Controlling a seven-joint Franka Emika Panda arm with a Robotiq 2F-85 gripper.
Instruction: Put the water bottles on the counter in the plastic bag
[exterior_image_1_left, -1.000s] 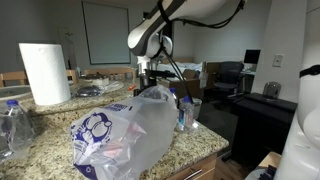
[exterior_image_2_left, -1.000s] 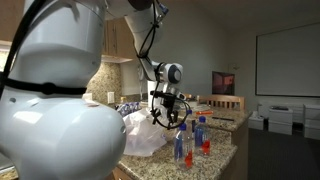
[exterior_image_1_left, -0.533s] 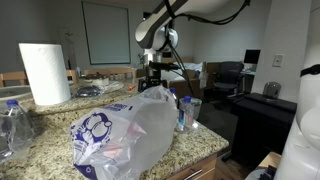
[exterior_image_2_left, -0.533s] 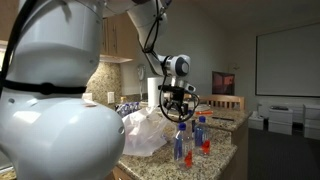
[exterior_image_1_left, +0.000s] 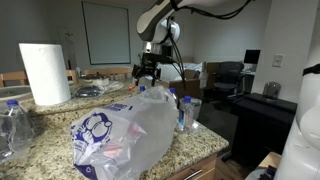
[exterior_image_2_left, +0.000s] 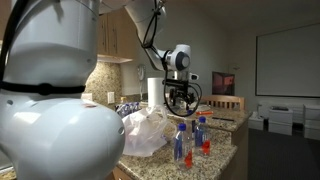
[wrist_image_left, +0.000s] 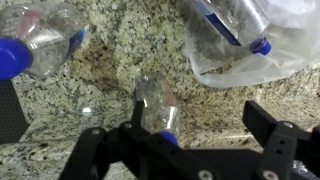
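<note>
We see the arm sweep in from above, its wrist bent so that the gripper points straight down. It hangs in the air over the counter, behind the plastic bag and clear of it. Its jaws are spread wide with nothing between them. In the wrist view the two fingers frame speckled granite and one water bottle, which stands upright below them, untouched. Another bottle is toward that view's upper left, and a third shows inside the bag's mouth. In an exterior view two bottles stand upright near the counter's corner, just beside the bag. A paper-towel roll stands upright on the counter, well apart from the gripper.
</note>
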